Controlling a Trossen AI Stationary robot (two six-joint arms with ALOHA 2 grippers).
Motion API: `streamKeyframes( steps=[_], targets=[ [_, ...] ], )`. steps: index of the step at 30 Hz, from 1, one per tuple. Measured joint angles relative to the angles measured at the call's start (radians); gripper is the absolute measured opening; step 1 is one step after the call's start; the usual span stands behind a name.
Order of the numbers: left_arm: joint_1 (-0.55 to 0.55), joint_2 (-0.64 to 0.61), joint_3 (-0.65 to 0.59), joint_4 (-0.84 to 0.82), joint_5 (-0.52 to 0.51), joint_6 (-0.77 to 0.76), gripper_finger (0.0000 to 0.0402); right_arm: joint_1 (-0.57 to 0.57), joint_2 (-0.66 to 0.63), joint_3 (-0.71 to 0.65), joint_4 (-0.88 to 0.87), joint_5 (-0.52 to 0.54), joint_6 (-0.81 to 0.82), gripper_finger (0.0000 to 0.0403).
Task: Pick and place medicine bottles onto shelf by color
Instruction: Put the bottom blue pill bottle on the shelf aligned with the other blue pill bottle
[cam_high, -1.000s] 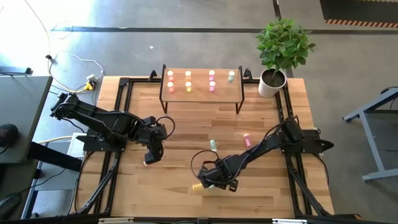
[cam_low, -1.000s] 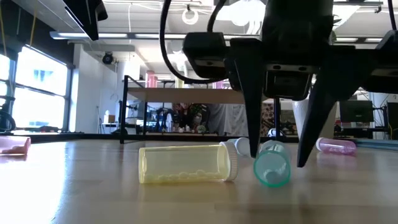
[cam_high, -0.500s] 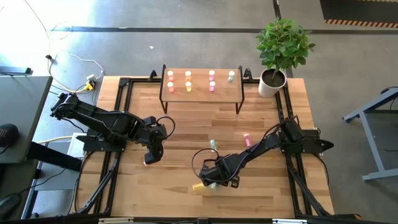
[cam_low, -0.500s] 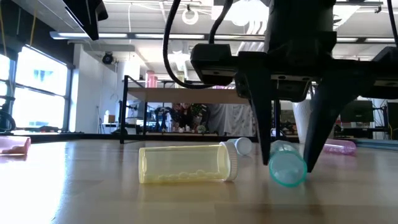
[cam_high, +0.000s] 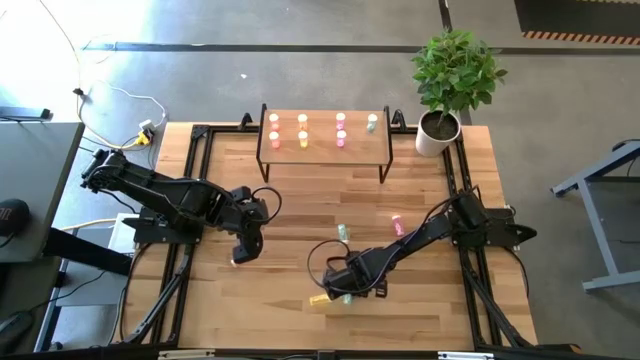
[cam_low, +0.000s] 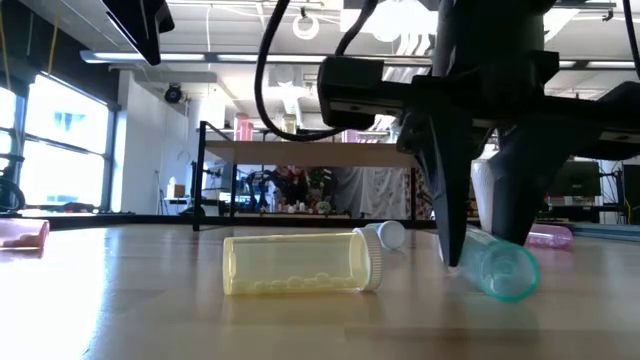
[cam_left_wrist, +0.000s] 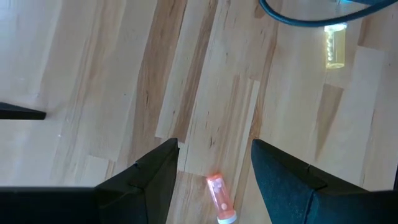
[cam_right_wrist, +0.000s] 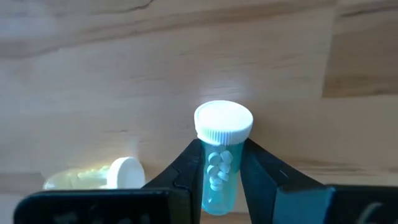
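One pale green bottle (cam_right_wrist: 219, 163) sits clamped in the right gripper (cam_right_wrist: 219, 177).

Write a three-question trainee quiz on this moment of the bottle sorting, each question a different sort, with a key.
1. True or false: the right gripper has its jaws shut on the green bottle.
2. Multiple choice: the yellow bottle is (A) upright on the shelf, (B) lying on the table beside the right gripper, (C) held by the left gripper.
3. Fill in: the bottle lying below the open left gripper, not held, is coloured ____.

Key: 1 true; 2 B; 3 red-orange.
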Motion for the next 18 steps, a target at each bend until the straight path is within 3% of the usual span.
streamKeyframes(
  steps=[5,18],
  targets=[
    [0.0,0.0,0.0,0.0,0.0,0.0,0.0195,0.007,-0.002,0.007,0.024,0.037,-0.105,0.0071],
    [0.0,-0.001,0.0,0.004,-0.002,0.0,0.0195,0.035,-0.075,0.079,-0.016,0.438,-0.216,0.0071]
  ],
)
